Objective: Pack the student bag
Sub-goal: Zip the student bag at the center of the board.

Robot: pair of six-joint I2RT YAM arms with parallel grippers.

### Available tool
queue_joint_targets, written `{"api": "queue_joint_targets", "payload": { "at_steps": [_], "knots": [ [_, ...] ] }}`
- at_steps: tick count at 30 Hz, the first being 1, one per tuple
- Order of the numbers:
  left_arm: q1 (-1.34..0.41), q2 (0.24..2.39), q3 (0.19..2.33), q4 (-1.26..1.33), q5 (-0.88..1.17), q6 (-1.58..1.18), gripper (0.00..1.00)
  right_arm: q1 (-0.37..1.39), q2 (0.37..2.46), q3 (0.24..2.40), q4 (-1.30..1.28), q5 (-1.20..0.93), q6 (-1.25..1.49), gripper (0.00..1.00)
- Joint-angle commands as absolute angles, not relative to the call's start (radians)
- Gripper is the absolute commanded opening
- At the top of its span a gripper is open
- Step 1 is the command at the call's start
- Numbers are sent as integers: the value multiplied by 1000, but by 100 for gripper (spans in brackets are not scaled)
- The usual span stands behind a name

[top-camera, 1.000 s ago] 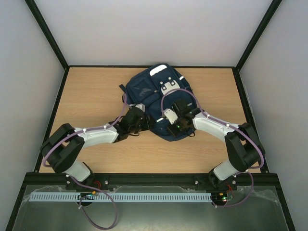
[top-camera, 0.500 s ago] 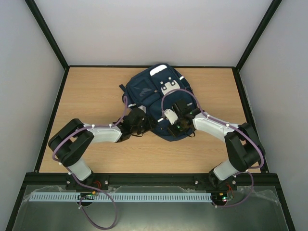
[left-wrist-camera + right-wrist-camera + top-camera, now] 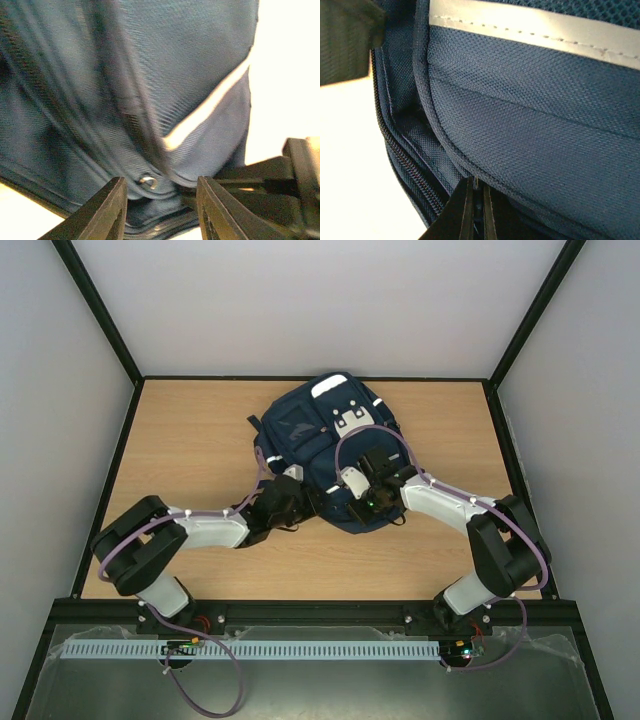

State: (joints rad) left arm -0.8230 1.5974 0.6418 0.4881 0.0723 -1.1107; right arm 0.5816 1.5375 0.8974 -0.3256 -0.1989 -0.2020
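The student bag (image 3: 318, 435) lay at the far middle of the desk (image 3: 190, 440). Only the wrist views showed the claws clearly: the left claw (image 3: 160, 189) stood apart, a small metal ring (image 3: 147, 181) between; the right claw (image 3: 476, 184) was pressed together at a seam (image 3: 451, 150).

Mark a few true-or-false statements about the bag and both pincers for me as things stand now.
1. The student bag lies on the wooden table. True.
2. The right pincer is wide open. False: it is shut, at the bag's edge beside the zipper.
3. The left pincer has its jaws apart, with bag fabric between them. True.
4. The bag is bright red. False: it is navy blue with white stripes.
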Motion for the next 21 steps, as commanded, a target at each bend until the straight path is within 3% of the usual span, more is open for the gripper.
{"api": "queue_joint_targets", "payload": {
  "at_steps": [1,7,17,21],
  "knots": [
    [-853,1559,654,490,5,-1098,43,586,1521,876,-341,-216,-215,1],
    [-850,1642,704,490,25,-1122,44,586,1511,875,-339,-217,-218,1],
    [-849,1726,724,574,31,-1161,33,586,1501,868,-339,-214,-227,1],
    [-845,1744,740,576,40,-1153,19,586,1509,869,-344,-199,-227,1]
  ]
}}
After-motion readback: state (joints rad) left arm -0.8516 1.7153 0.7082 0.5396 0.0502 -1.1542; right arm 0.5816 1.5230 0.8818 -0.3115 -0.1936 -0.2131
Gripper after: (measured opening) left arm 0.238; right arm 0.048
